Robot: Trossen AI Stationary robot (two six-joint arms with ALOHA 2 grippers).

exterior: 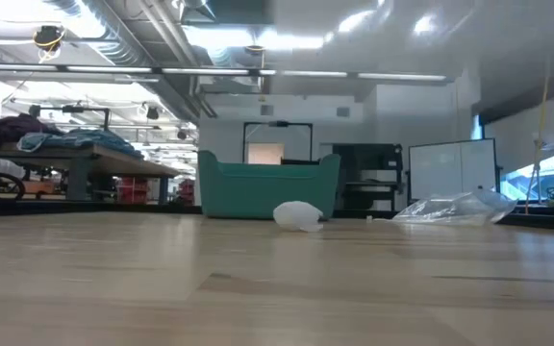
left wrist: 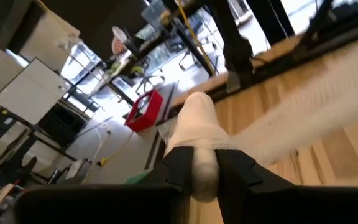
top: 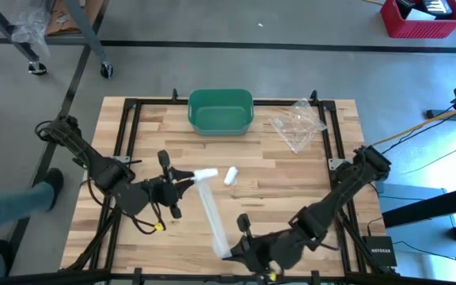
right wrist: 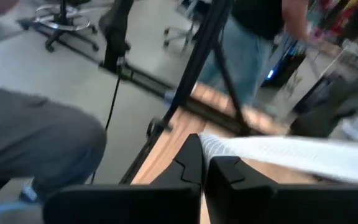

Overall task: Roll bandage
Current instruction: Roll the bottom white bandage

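From above, a white bandage stretches across the wooden worktop, in front of the green bin. The left claw clamps its rolled end nearer the bin; the right claw pinches the far end. A small white roll lies beside the strip.

At table height, that roll sits before the bin, crumpled plastic alongside.

The left wrist shows fingers squeezing the rolled bandage.

The right wrist shows fingers closed on the strip.
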